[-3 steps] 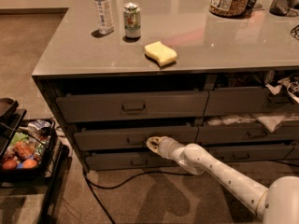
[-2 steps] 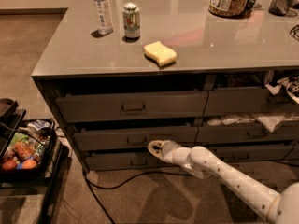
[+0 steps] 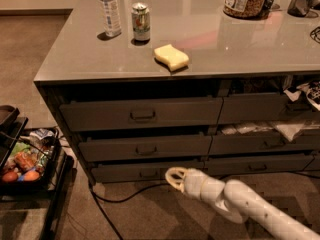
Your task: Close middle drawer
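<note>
The middle drawer [image 3: 145, 147] is the second of three wide dark fronts on the left of the cabinet, with a small metal pull [image 3: 146, 150] at its centre. Its front stands about in line with the fronts above and below, with a dark gap over its top edge. My gripper [image 3: 175, 177] is on the end of the white arm, low in my view, in front of the bottom drawer [image 3: 142, 173]. It appears below and to the right of the pull and touches nothing.
On the grey countertop [image 3: 210, 59] stand a water bottle [image 3: 109, 10], a can [image 3: 141, 22], a yellow sponge [image 3: 171, 57] and a jar [image 3: 244, 0]. The right-hand drawers [image 3: 265, 141] hold loose paper. A black cart of groceries [image 3: 25, 161] stands at left. A cable [image 3: 115, 200] lies on the carpet.
My gripper has moved up and back from the middle drawer's front, and now appears in front of the bottom drawer. The drawer front shows no clear shift.
</note>
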Available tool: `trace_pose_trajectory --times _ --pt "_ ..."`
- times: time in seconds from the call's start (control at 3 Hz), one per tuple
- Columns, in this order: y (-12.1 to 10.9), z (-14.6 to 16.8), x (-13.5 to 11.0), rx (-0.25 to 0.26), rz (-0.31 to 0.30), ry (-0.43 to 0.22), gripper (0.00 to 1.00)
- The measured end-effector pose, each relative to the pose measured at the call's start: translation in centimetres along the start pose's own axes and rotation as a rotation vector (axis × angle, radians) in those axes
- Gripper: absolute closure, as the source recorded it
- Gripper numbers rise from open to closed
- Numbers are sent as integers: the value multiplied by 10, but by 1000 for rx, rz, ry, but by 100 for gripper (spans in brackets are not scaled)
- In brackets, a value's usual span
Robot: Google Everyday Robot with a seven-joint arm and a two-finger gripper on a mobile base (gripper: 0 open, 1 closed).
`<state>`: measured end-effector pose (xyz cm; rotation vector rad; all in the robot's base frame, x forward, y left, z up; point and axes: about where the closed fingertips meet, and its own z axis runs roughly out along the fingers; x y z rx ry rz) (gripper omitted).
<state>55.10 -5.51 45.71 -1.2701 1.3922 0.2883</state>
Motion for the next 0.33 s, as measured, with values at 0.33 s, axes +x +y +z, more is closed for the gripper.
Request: trace_pose_trajectory --times 0.33 --pt "37 -20 -3 -21 28 0 81"
